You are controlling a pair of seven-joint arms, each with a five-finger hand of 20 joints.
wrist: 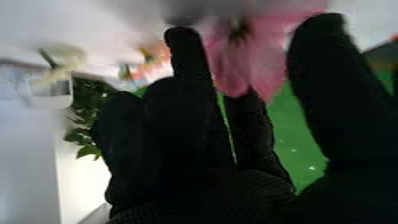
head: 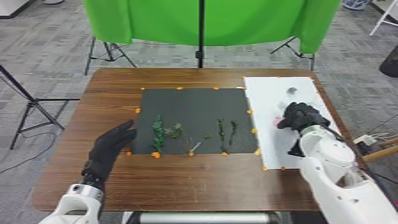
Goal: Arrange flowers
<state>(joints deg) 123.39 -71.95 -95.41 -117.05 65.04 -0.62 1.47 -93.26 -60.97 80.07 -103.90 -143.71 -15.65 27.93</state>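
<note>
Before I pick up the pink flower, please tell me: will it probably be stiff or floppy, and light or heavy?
The pink flower will probably be floppy at its edges: the petals look broad and thin, so a hard pinch may crease them. It is likely light for its size, because it seems to be mostly petals around a small dark centre.

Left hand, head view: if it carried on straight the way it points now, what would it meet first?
Likely the left edge of the dark mat, with the leftmost green stem just right of that line. The left hand's height is unclear, so it may pass above.
</note>
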